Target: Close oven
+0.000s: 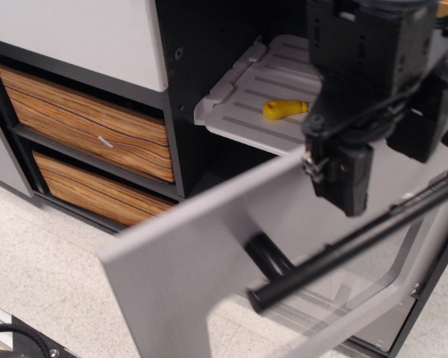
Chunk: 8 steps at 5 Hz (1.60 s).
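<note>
The oven (209, 246) has its large grey door partly open and tilted up. The clear window (373, 291) and the thick black bar handle (358, 250) face me. The black inside shows behind it, with the white slotted rack (239, 104). My black gripper (384, 175) hangs at the upper right, over the door's outer face and just above the handle. Its two fingers stand apart with nothing between them. The left finger (345, 179) lies against or very near the door. The door is blurred.
A small yellow object (284, 110) lies on the rack. Two wood-grain drawer fronts (82, 119) are stacked at the left under a white panel (82, 33). Speckled floor (45, 268) lies below, with a black cable (15, 339) at the bottom left corner.
</note>
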Motion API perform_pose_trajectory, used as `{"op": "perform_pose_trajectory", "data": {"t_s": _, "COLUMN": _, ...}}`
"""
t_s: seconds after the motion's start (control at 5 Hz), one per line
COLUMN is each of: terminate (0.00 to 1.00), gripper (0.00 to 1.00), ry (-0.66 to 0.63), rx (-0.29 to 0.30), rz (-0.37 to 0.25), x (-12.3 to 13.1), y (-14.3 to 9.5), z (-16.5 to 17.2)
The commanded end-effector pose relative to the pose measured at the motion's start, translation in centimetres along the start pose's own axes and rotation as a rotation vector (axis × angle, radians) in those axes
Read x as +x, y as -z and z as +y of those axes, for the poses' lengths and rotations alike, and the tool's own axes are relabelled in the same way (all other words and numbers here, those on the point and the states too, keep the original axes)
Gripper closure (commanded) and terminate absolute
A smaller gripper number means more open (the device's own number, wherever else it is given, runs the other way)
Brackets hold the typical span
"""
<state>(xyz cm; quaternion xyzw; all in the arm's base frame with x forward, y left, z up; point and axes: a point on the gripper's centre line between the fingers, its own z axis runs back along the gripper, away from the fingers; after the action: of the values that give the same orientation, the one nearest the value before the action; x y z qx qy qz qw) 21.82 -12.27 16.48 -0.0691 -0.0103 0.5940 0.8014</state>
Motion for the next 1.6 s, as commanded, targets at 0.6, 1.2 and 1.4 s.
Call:
{"op": "perform_pose_trajectory", "data": {"t_s": 0.6, "terminate": 0.00, "gripper": 0.00, "ry": 0.117, "rx": 0.059, "rz": -0.022, "x": 4.9, "y": 6.5, "z": -0.1}}
{"op": "perform_pose_trajectory", "data": {"t_s": 1.2, "terminate": 0.00, "gripper": 0.00, "ry": 0.025, "rx": 0.042, "rz": -0.122, "x": 7.5, "y": 10.0, "z": -3.7}}
{"op": "perform_pose_trajectory", "data": {"t_s": 1.4, "terminate": 0.00, "gripper": 0.00, "ry": -0.001, "rx": 0.021, "rz": -0.123, "x": 8.1, "y": 9.8, "z": -4.3}}
